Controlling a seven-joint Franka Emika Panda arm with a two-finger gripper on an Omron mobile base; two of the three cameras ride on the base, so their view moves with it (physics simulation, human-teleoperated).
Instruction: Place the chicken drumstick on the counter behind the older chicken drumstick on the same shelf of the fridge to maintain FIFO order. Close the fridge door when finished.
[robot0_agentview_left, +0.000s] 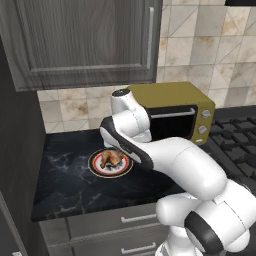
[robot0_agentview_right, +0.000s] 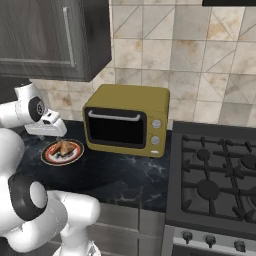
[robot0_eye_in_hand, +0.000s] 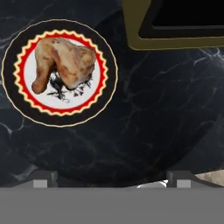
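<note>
Black counter (robot0_eye_in_hand: 144, 113): lumpy golden-brown chicken drumstick (robot0_eye_in_hand: 65, 61) on plate (robot0_eye_in_hand: 17, 103); fingers (robot0_eye_in_hand: 41, 178) wide.

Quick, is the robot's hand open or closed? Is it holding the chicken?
Gripper: open and holding nothing. The chicken drumstick lies on its plate on the counter, off to one side of the fingertips.

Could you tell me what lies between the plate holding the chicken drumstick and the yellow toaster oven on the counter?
Nothing: in the right base view, bare black counter separates the plate with the chicken drumstick from the toaster oven.
</note>
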